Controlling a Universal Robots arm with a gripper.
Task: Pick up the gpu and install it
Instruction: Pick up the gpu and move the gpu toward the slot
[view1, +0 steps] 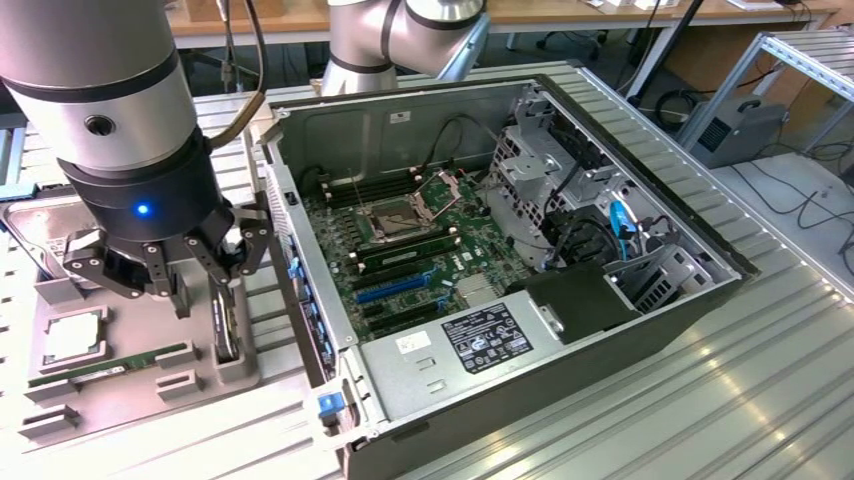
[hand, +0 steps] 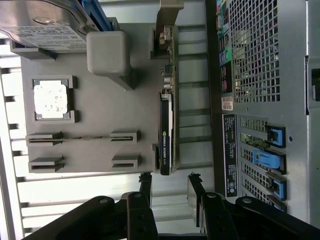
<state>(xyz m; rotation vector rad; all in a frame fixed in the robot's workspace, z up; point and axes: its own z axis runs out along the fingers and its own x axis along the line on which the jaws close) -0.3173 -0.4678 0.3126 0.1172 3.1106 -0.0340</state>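
Here we are at the gray parts tray (view1: 140, 395), which sits at about eight o'clock in the exterior view, with the open computer case (view1: 387, 115) at its three o'clock. The arm hangs over the tray, and the gripper (view1: 180, 300) has its fingers partly open with nothing between them.

The gpu (view1: 227, 330) stands on its long edge in a slot along the tray's three o'clock side, the side nearest the case. In the exterior view it lies at roughly five o'clock from the fingertips, just beside them. We can't see any contact.

From the wrist, the gpu (hand: 166, 132) shows edge-on as a thin dark card with a green logo patch. It runs in line with the gap of the gripper (hand: 169, 186), and the two fingertips (hand: 146, 179) stand either side of that line, just short of the card's near end.

The tray also carries a square processor (view1: 74, 340) at nine o'clock from the card. A slim green memory stick (view1: 107, 368) lies at the processor's five o'clock, and a silver hard drive (hand: 45, 32) sits in its own holder.

Inside the case we see the green motherboard (view1: 414, 250), and blue slot latches (hand: 265, 160) line the rear panel.
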